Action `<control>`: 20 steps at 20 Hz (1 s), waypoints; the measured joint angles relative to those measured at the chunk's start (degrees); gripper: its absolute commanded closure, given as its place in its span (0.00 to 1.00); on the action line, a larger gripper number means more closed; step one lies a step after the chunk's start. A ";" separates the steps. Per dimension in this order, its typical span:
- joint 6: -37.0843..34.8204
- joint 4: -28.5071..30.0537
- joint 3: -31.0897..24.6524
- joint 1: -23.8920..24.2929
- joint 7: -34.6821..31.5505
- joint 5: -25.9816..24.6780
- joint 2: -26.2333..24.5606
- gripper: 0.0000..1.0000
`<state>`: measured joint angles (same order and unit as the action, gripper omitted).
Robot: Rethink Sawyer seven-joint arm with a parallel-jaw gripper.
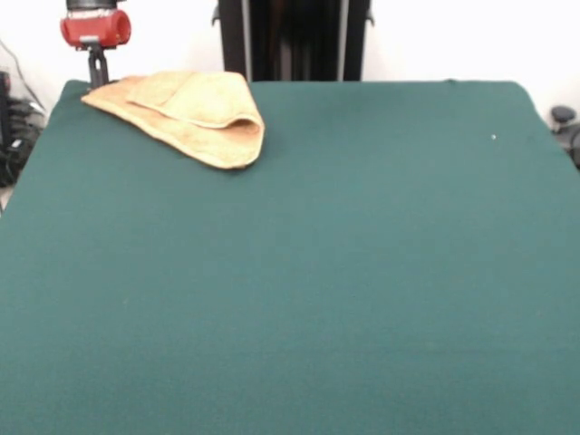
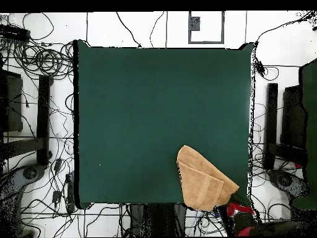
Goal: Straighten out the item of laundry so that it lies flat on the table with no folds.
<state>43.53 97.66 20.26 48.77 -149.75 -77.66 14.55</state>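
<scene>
The orange-tan towel [image 1: 186,113] lies folded over on itself at the far left corner of the green table [image 1: 317,272], with a doubled flap on top. In the overhead view the towel [image 2: 201,176] sits at the table's [image 2: 142,111] bottom right, reaching the edge. My gripper [image 1: 97,80], under its red body, stands at the towel's far left corner, its fingers together on that corner at the table's edge. It also shows in the overhead view [image 2: 228,208] just off the towel's corner.
The robot's black pedestal [image 1: 290,41] stands behind the table's far edge. Cables and stands [image 2: 37,124] lie on the floor around the table. A dark object [image 1: 564,122] sits off the table's right edge.
</scene>
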 measured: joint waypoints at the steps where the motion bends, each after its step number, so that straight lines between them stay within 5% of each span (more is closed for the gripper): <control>1: 0.58 -0.05 0.03 0.28 0.01 0.21 -0.19 1.00; 20: 11.81 -1.69 0.86 3.64 0.37 1.83 -4.28 1.00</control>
<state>55.34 95.97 21.12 52.41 -149.38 -75.83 10.27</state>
